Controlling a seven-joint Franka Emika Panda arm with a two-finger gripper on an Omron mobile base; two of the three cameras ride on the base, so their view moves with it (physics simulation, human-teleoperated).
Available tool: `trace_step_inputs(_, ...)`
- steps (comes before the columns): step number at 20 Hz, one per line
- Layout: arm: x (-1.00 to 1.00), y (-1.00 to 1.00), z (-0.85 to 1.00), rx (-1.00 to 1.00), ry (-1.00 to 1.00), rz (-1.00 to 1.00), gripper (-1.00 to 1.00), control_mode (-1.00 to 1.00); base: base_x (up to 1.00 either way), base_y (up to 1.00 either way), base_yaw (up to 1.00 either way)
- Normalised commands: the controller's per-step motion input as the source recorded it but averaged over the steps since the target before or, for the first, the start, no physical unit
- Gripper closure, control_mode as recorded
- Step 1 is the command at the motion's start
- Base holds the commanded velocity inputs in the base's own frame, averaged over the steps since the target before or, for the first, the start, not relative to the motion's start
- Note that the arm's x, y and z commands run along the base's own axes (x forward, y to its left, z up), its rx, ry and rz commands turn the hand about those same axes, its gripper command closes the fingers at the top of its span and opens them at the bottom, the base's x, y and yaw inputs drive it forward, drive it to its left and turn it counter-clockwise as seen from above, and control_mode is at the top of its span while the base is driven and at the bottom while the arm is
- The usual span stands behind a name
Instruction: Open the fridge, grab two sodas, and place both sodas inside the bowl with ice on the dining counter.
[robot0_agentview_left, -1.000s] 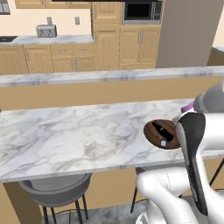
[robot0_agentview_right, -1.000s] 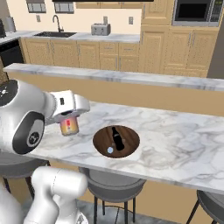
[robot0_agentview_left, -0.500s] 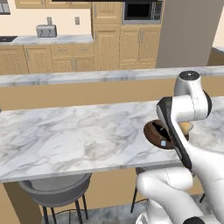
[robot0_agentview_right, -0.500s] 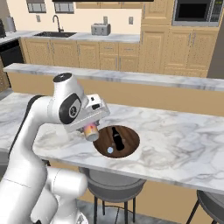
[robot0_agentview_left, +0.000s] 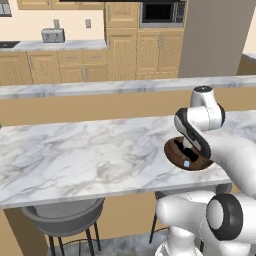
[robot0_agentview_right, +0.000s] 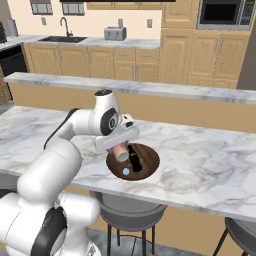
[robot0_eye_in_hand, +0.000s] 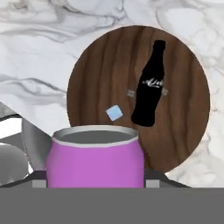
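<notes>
On the marble dining counter (robot0_agentview_left: 75, 155) (robot0_agentview_right: 210, 165) sits the dark brown bowl (robot0_agentview_right: 147, 160) (robot0_agentview_left: 172, 150) (robot0_eye_in_hand: 105, 65). A black soda bottle (robot0_eye_in_hand: 148, 98) (robot0_agentview_right: 134, 158) lies flat in it beside a small ice cube (robot0_eye_in_hand: 114, 113) (robot0_agentview_right: 126, 171). My gripper (robot0_agentview_right: 120, 148) (robot0_eye_in_hand: 95, 179) is shut on the purple-pink soda can (robot0_eye_in_hand: 95, 159) (robot0_agentview_right: 120, 153). It holds the can tilted just above the bowl's near-left rim. In the left base view the arm hides the hand and can. The grey fridge (robot0_agentview_left: 215, 35) stands far back on the right.
A raised marble ledge (robot0_agentview_left: 100, 87) (robot0_agentview_right: 150, 87) runs behind the counter. Grey round stools (robot0_agentview_left: 62, 217) (robot0_agentview_right: 130, 210) stand under the counter's front edge. Tan wall cabinets with a toaster (robot0_agentview_right: 115, 33), a sink and a microwave (robot0_agentview_left: 160, 12) line the back wall.
The arm has swung the can from beside the counter's near edge over to the bowl, and the hand has tipped down over the rim. The bottle and bowl have not moved.
</notes>
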Motion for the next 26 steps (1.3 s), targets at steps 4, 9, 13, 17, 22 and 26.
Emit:
trace_step_inputs(4, 0.7, -0.01, -0.46, 0.1, 0.0, 0.18, 1.0, -1.0, 0.0, 0.0, 0.0)
trace_step_inputs(9, 0.35, -0.19, -0.55, 0.05, -0.01, 0.14, 1.0, -1.0, 0.0, 0.0, 0.0)
trace_step_inputs(13, 0.27, -0.28, -0.42, 0.05, -0.02, 0.12, 1.0, -1.0, 0.0, 0.0, 0.0)
trace_step_inputs(17, 0.15, -0.23, -0.34, 0.02, 0.0, 0.11, 1.0, -1.0, 0.0, 0.0, 0.0)
trace_step_inputs(22, 0.07, -0.01, -0.35, 0.0, 0.0, 0.07, 1.0, -1.0, 0.0, 0.0, 0.0)
trace_step_inputs(26, 0.07, 0.01, -0.29, 0.0, 0.0, 0.06, 1.0, -1.0, 0.0, 0.0, 0.0)
